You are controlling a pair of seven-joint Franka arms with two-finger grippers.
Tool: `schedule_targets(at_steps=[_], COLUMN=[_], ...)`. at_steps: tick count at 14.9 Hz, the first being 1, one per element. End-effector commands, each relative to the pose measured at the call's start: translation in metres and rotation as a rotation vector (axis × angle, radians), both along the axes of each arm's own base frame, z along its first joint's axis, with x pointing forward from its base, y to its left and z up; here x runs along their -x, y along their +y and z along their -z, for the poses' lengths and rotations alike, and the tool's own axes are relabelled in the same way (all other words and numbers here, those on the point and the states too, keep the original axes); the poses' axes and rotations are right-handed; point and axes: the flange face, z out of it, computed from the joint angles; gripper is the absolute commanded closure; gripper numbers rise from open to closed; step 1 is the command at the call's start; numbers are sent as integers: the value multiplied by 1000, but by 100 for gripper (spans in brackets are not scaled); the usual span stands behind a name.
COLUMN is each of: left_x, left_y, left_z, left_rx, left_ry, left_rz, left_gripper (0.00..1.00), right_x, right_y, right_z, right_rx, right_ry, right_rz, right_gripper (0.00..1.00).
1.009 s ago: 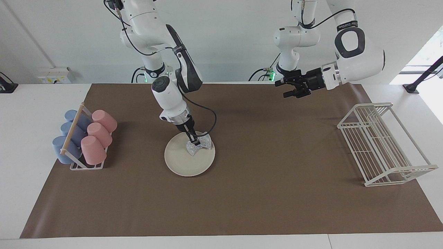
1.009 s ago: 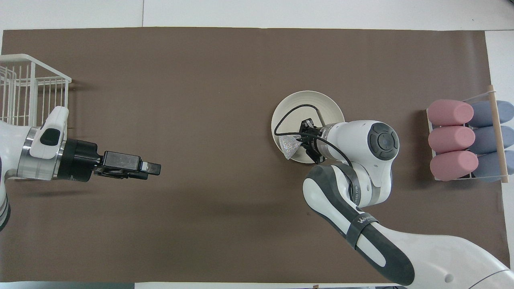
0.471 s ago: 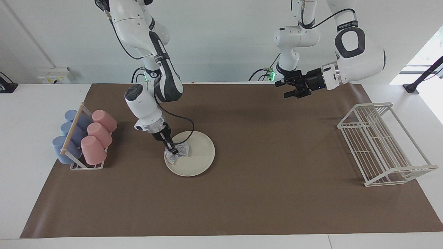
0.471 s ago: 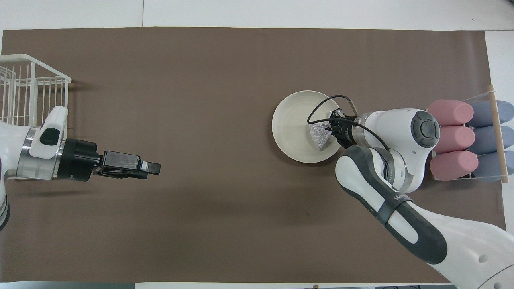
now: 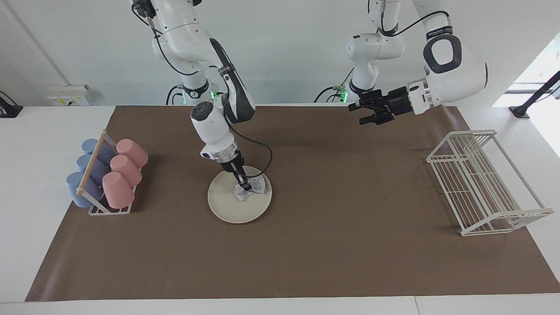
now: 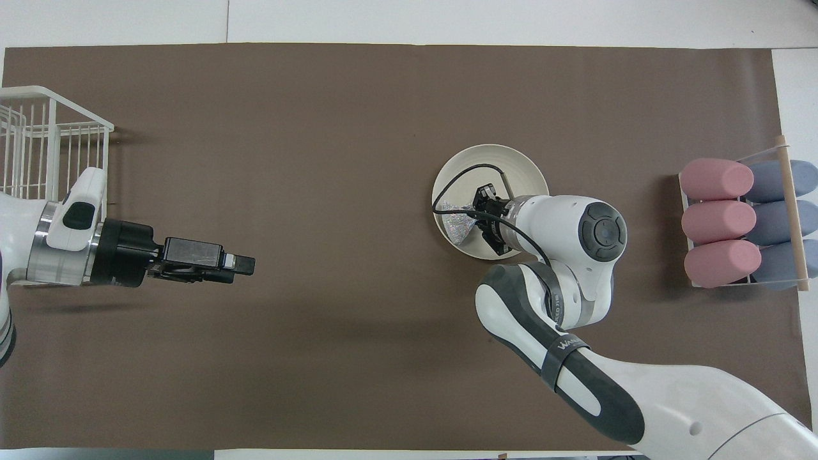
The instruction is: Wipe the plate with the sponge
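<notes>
One stroke reversed: right gripper (image 5: 246, 186), pinching sponge (image 5: 250, 189), swept back across plate (image 5: 239, 201) toward left arm's side; wiping ongoing. Left gripper (image 5: 366, 112) spread, waited over mat.

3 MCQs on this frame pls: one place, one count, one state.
1. The sponge lies:
A) on the plate
B) in the wire rack
C) on the bare mat

2. Pink cups in the cup holder:
A) two
B) three
C) five

3. The right gripper is:
A) open over the mat
B) shut on the sponge
C) out of view

Answers:
1. A, it sits inside the plate rim.
2. B, three pink cups lie beside the blue ones.
3. B, its fingertips pinch the sponge's middle; the left gripper waits, open, over the mat.
</notes>
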Motion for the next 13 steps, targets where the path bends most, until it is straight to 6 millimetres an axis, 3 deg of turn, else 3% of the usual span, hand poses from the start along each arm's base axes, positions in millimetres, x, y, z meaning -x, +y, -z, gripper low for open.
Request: schedule_targets(at_steps=[1, 4, 6, 9, 13], left_x=[-1, -1, -1, -1, -1], left_y=[2, 2, 2, 2, 2], left_z=[-1, -1, -1, -1, 0], left_rx=[-25, -26, -26, -26, -29], left_ry=[2, 1, 2, 3, 6], left_rz=[-9, -10, -10, -11, -19], left_gripper=[0, 0, 0, 0, 0], right_x=[-4, -19, -22, -19, -8], right_y=[-20, -68, -83, -73, -32], right_z=[17, 19, 20, 20, 18], right_rx=[17, 57, 69, 53, 22], right_ry=[-3, -47, -57, -34, -1], right_rz=[-50, -142, -164, -125, -54], right_gripper=[100, 100, 100, 100, 100])
